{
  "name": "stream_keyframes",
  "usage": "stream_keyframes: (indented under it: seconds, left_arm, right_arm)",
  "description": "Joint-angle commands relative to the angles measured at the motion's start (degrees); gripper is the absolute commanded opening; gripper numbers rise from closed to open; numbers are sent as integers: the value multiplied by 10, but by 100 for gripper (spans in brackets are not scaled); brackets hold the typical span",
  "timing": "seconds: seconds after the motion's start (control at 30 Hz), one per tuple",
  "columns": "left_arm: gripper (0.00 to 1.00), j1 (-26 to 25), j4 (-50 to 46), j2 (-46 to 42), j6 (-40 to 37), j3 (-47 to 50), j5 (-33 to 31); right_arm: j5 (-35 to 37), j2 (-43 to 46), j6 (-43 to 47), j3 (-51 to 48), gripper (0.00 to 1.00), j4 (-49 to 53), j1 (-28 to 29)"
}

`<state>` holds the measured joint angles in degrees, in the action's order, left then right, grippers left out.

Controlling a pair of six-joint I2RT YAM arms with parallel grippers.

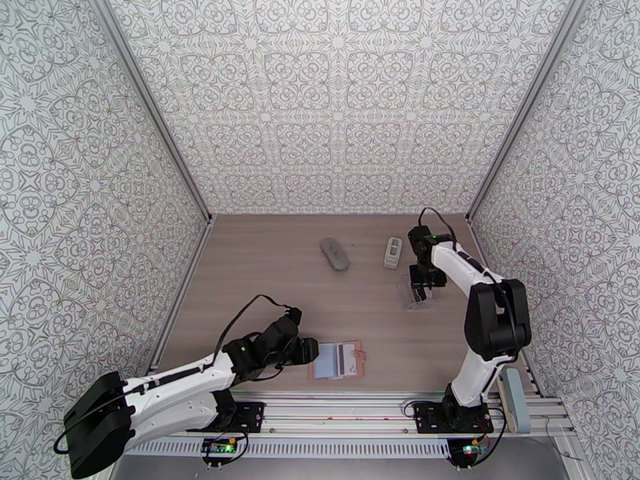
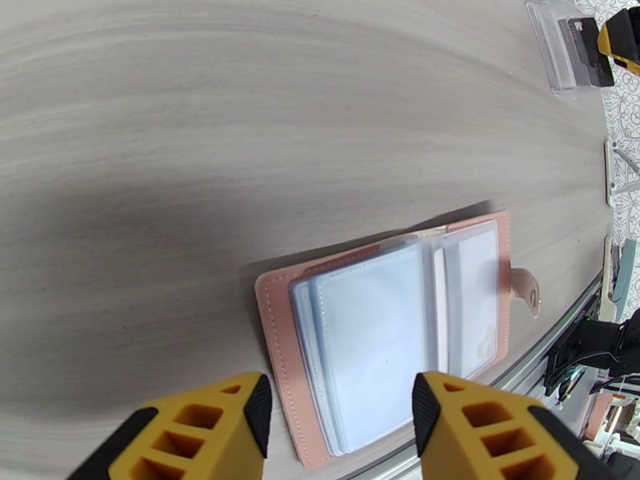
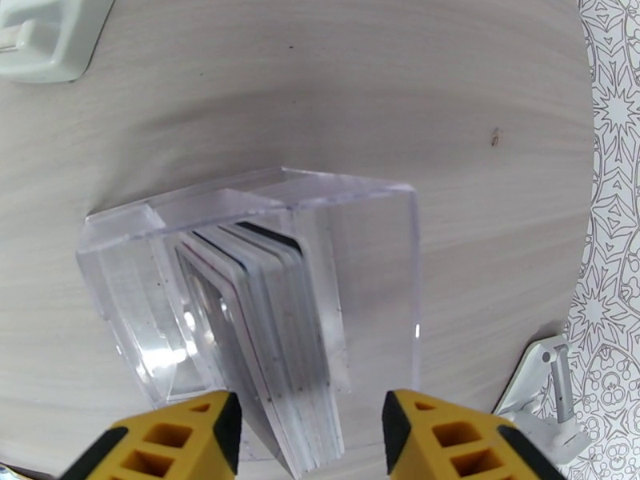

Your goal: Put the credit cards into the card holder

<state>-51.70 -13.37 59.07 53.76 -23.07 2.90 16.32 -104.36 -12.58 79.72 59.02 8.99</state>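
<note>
The card holder point(image 1: 340, 362) is a pink wallet lying open near the front edge, its clear sleeves point(image 2: 376, 346) facing up. My left gripper point(image 2: 340, 418) hovers open just beside its left end, also seen from above point(image 1: 308, 350). The credit cards point(image 3: 272, 314) stand on edge as a tight stack inside a clear acrylic stand point(image 3: 376, 234) at the right of the table point(image 1: 416, 291). My right gripper point(image 3: 308, 434) is above that stand point(image 1: 422, 278), open, its yellow fingers on either side of the stack's near end with gaps showing.
A grey oblong object point(image 1: 335, 254) and a small white device point(image 1: 392, 251) lie at the back of the table; the device's corner shows in the right wrist view point(image 3: 40, 34). A white bracket point(image 3: 544, 394) sits by the right wall. Patterned walls enclose the table.
</note>
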Motion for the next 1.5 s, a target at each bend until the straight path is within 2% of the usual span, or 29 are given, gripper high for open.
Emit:
stream_keyframes:
  seconds: [0.0, 1.33, 1.47]
  left_arm:
    - [54, 1, 12, 5, -7, -1, 3]
    - [54, -4, 27, 19, -4, 0, 5]
    - [54, -4, 29, 19, -3, 1, 4]
  right_arm:
    - [13, -17, -4, 15, 51, 7, -4]
    - [67, 6, -8, 32, 40, 31, -4]
    - [64, 6, -8, 31, 34, 31, -4]
